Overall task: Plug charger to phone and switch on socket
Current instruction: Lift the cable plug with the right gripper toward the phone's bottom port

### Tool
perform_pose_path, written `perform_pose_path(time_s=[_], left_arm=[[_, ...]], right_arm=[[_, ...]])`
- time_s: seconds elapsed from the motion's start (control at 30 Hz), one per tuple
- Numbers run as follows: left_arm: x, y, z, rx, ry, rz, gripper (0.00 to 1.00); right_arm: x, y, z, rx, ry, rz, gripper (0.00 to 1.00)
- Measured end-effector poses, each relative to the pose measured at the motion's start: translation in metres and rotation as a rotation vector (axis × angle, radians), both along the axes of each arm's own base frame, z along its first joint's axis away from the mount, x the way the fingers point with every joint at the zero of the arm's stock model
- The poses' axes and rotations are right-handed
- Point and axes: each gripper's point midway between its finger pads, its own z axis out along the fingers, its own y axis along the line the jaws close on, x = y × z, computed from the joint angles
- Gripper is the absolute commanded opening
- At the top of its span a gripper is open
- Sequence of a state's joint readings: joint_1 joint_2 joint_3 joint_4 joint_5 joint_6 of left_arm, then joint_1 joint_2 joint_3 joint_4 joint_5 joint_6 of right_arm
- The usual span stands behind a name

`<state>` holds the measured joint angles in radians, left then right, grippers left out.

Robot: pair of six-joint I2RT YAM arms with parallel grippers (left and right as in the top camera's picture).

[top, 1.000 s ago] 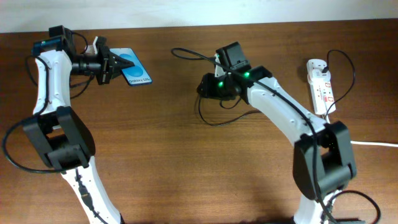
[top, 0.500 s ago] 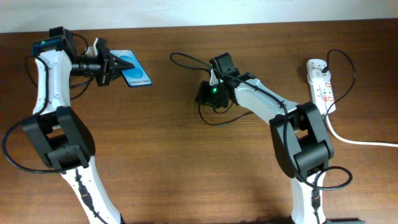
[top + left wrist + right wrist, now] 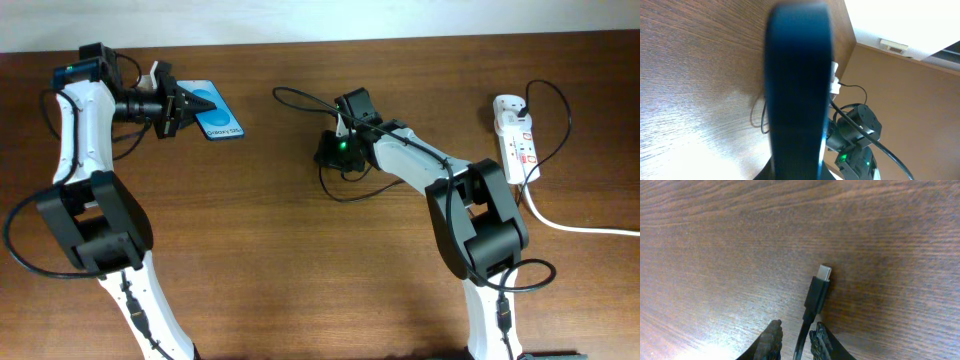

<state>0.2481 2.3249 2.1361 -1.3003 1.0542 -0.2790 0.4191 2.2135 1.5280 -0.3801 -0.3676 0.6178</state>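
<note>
Right gripper (image 3: 796, 328) shifted slightly left, closing around charger (image 3: 816, 294) cable, open table (image 3: 300, 250) ahead; left gripper (image 3: 183, 105) clamps phone (image 3: 221, 121) edge.

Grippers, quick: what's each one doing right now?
Left gripper: closed, holding the phone.
Right gripper: closing on the charger cable, just behind its plug.

The left arm (image 3: 72, 130) extends to the far left with the wrist level. The left gripper (image 3: 180, 106) points right, its jaws clamped on the phone (image 3: 220, 118). The right arm (image 3: 425, 162) stretches left toward mid-scene with the wrist pitched down. The right gripper (image 3: 795, 341) has its fingers (image 3: 771, 341) partly open around the charger (image 3: 816, 291) cable.
</note>
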Motion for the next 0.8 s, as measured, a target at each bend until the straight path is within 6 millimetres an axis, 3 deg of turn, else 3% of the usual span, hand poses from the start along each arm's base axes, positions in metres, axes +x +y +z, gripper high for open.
perform_pose_path(time_s=[0.27, 0.43, 0.6, 0.63, 0.7, 0.8], left_arm=[[-0.002, 0.000, -0.001, 0.004, 0.005, -0.003, 0.00], [-0.003, 0.001, -0.002, 0.013, 0.010, -0.004, 0.00], [-0.004, 0.006, -0.012, 0.077, 0.016, -0.007, 0.00], [-0.004, 0.007, -0.013, 0.087, 0.016, -0.008, 0.00], [-0.004, 0.008, -0.014, 0.104, 0.000, -0.019, 0.00], [-0.005, 0.006, -0.015, 0.117, -0.039, -0.055, 0.00]], right_arm=[[0.002, -0.001, -0.007, -0.012, 0.002, -0.010, 0.04], [0.002, -0.001, -0.007, -0.011, 0.001, -0.004, 0.04], [-0.014, 0.005, -0.004, -0.004, -0.014, 0.161, 0.04], [-0.019, 0.006, 0.004, -0.004, -0.028, 0.203, 0.04], [-0.022, 0.006, 0.042, 0.002, -0.106, 0.269, 0.04], [-0.027, 0.003, 0.111, 0.025, -0.236, 0.310, 0.04]])
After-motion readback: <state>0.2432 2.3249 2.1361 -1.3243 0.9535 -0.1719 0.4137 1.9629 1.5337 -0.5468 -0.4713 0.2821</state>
